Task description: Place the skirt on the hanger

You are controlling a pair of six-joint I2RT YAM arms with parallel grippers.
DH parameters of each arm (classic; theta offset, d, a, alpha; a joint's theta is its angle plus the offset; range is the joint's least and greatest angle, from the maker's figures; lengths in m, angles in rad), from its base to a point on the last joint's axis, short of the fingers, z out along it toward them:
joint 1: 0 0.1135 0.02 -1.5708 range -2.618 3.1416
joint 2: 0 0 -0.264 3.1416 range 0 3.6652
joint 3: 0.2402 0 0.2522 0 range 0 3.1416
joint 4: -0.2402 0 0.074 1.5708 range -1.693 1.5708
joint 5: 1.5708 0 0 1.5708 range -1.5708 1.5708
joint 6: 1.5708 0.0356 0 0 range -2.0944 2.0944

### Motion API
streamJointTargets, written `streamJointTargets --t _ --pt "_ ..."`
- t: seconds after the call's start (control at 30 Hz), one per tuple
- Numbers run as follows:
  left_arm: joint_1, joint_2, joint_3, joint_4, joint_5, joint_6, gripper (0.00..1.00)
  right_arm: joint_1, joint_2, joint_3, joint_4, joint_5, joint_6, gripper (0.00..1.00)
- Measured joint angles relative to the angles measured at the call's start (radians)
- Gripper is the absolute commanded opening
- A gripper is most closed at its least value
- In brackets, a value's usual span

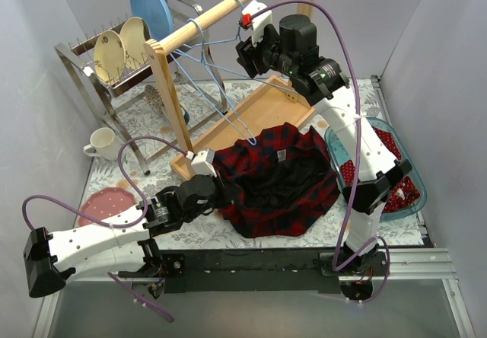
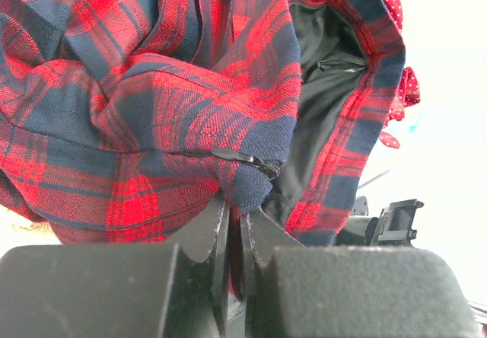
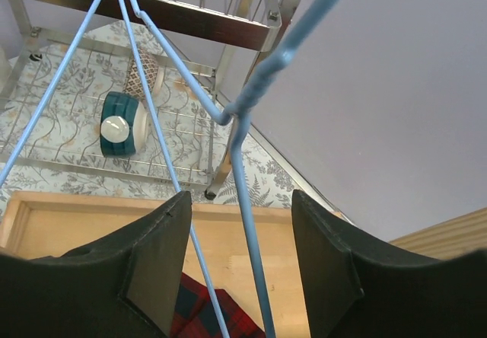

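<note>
Skirt (image 1: 278, 182): red and navy plaid, crumpled on the table (image 1: 190, 235) in front of the arms, black lining showing, far edge lying over the near end of the wooden tray (image 1: 259, 113)
Left gripper (image 2: 242, 227): low at the skirt's left edge, jaws drawn narrow and pinching a fold of the plaid hem near the zip
Right gripper (image 3: 240, 205): raised high beside the wooden rod (image 1: 221, 11), jaws wide apart, gripping nothing
Hanger (image 3: 245, 170): pale blue wire, hung from the rod; one of its wires runs down between the right fingers (image 3: 156, 262), and I cannot tell whether it touches them
Skirt and hanger: well apart, the skirt not on the hanger
Dish rack (image 1: 95, 87): far left, holding plates
Mug (image 1: 103, 144): white, left of the tray
Clear tub (image 1: 407, 193): right of the skirt, red dotted cloth inside
</note>
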Motion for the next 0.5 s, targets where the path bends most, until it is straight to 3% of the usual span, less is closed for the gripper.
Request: streamJointTargets --t 0.5 --pt "0.0 0.0 0.0 0.0 0.003 0.002 0.0 0.003 0.008 0.025 0.002 -0.106 0.004 0.48"
